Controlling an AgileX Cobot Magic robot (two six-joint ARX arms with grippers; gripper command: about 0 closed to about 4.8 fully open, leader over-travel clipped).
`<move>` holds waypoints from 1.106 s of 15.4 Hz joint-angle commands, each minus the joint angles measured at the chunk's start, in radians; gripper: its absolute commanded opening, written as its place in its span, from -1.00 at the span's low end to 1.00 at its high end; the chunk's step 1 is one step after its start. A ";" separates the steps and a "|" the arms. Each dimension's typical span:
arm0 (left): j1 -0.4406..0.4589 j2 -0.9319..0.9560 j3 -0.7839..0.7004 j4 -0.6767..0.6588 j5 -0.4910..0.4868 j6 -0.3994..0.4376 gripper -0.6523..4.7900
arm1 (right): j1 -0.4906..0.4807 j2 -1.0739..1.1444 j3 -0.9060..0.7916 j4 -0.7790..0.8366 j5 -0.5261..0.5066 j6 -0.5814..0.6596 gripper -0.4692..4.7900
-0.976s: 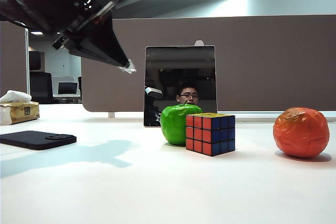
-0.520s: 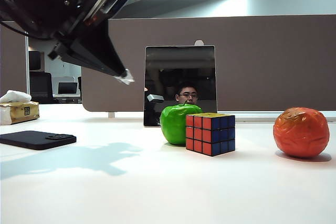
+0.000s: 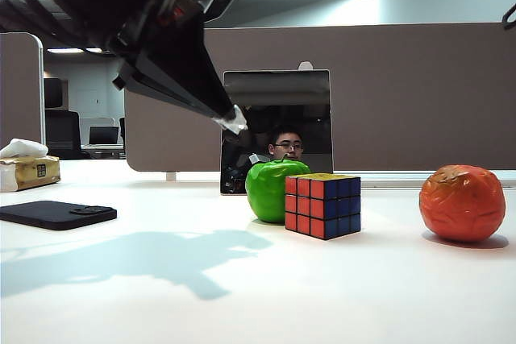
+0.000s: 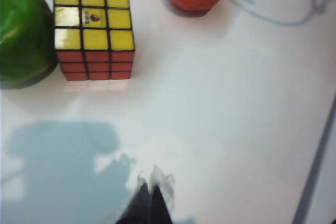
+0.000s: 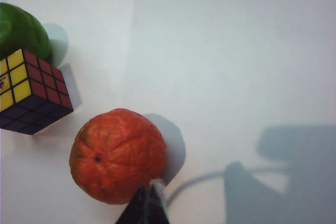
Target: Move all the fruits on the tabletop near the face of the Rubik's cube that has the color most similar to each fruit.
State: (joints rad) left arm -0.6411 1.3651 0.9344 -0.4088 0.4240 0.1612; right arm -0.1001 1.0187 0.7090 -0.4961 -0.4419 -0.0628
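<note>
Right wrist view: the right gripper (image 5: 149, 199), jaws pressed together, hangs just over the orange (image 5: 118, 156), well apart from the cube (image 5: 32, 92). It looks glossy, wrinkled, probably slippery; grip its widest middle. The left gripper (image 4: 151, 195), also closed, hangs clear of the apple (image 4: 23, 32).

Green apple (image 3: 272, 190) sits glossy and upright on the white tabletop (image 3: 242, 296), tucked right up against the cube (image 3: 322, 205), behind its left corner in the exterior view. The cube stands square, yellow face up, red-orange and dark blue faces turned toward the exterior camera. The wrinkled orange fruit (image 3: 462, 203) rests well apart on the right, off the blue side, with bare white desk between it and the cube.
</note>
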 commanded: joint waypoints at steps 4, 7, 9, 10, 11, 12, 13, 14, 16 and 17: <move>-0.012 -0.005 0.002 0.003 -0.045 0.006 -0.78 | 0.027 0.054 0.004 -0.007 -0.006 -0.016 -0.82; -0.012 -0.005 0.002 0.003 -0.045 0.003 -0.78 | 0.065 0.101 0.004 0.000 -0.013 -0.016 -0.82; -0.012 -0.005 0.002 0.002 -0.046 0.003 -0.78 | 0.084 0.137 0.004 0.013 -0.013 -0.016 -0.82; -0.012 -0.005 0.002 0.002 -0.046 0.003 -0.78 | 0.093 0.156 0.004 0.024 -0.009 -0.017 -0.82; -0.012 -0.005 0.002 0.001 -0.046 0.003 -0.78 | 0.100 0.168 0.004 0.036 -0.004 -0.016 -0.82; -0.012 -0.005 0.002 -0.001 -0.046 0.003 -0.78 | 0.101 0.174 0.004 0.047 -0.005 -0.016 -0.82; -0.012 -0.005 0.002 -0.002 -0.046 0.001 -0.78 | 0.100 0.179 0.004 0.056 -0.004 -0.016 -0.82; -0.012 -0.005 0.002 -0.002 -0.045 -0.005 -0.78 | 0.100 0.193 0.004 0.113 0.019 -0.017 -0.82; -0.012 -0.005 0.002 -0.002 -0.045 -0.005 -0.78 | 0.100 0.201 0.005 0.146 0.060 -0.016 -0.82; -0.012 -0.005 0.002 -0.002 -0.045 -0.005 -0.78 | 0.099 0.211 0.005 0.170 0.070 -0.016 -0.82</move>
State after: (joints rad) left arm -0.6510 1.3651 0.9340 -0.4152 0.3771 0.1596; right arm -0.0006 1.2251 0.7090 -0.3653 -0.3840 -0.0757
